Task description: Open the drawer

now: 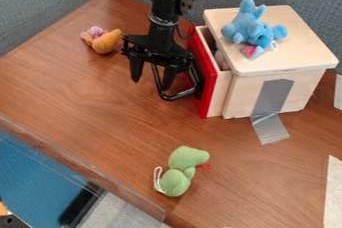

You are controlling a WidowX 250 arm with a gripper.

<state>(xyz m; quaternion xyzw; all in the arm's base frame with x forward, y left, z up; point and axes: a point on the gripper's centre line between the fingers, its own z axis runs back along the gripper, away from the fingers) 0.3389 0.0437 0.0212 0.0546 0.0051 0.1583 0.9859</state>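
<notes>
The black end effector (152, 81) hangs over the wood-grain worktop (73, 84), its two fingers parted wide, one of them at the black loop handle (171, 95) of a red-fronted drawer (207, 84). Whether finger and handle touch cannot be told. The drawer, at 3 o'clock from the end effector, stands partly out of its pale wooden cabinet (300, 57), and a greyish item (221, 59) shows inside, too hidden to identify. At 2 o'clock, a blue plush animal (247, 24) sits atop the cabinet near its back edge, a pink patch beside its head. Silver tape (272, 97) runs down the cabinet's side onto the worktop between 3 and 4 o'clock. Pictured near 10 o'clock is an orange plush toy (105, 43) with a purple part; between 5 and 6 o'clock, a green plush animal (177, 179) lies well apart from the cabinet, with a red detail and a white cord loop.
</notes>
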